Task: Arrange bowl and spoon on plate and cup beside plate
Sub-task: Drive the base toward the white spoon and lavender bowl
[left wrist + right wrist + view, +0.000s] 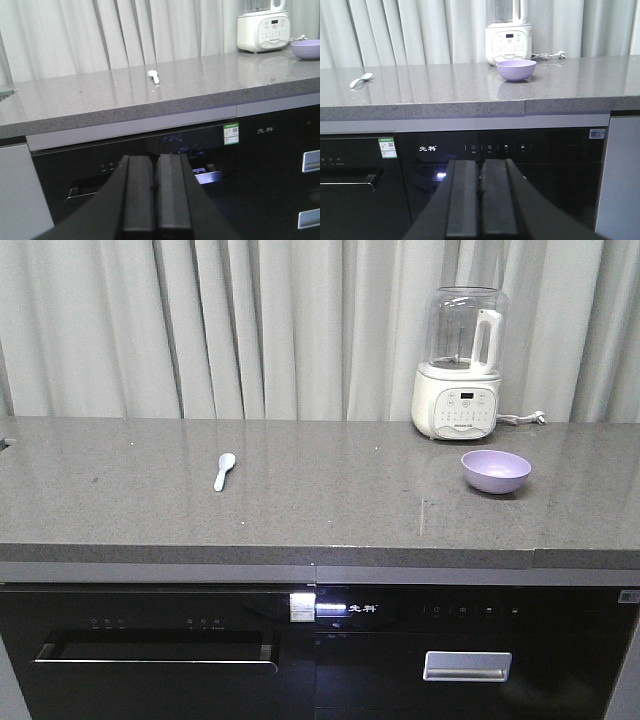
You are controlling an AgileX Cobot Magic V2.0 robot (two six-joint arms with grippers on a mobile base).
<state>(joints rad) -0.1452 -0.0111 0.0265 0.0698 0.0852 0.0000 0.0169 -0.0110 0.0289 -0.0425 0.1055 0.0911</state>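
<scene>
Showing nothing yet arranged: the bowl (495, 470) and the spoon (224, 471) are set well apart on the countertop (320, 505). No plate or cup is seen, perhaps lying out of frame. The left gripper (155, 162) and right gripper (481, 167) are pressed together, empty, held higher than the countertop.

We see a grey speckled stone worktop (300, 500) running the full width, backed by pale pleated curtains (250, 320). At its rear right stands a white blender (458, 365) with a clear jug and a button panel. Its cord (522, 419) trails right and ends in what may be a plug. Below sit two glossy black appliance fronts. The left front (150, 690) carries a long bar handle (155, 650) and a small sticker (231, 134), and the right front (560, 660) has a silver pull (466, 665).
</scene>
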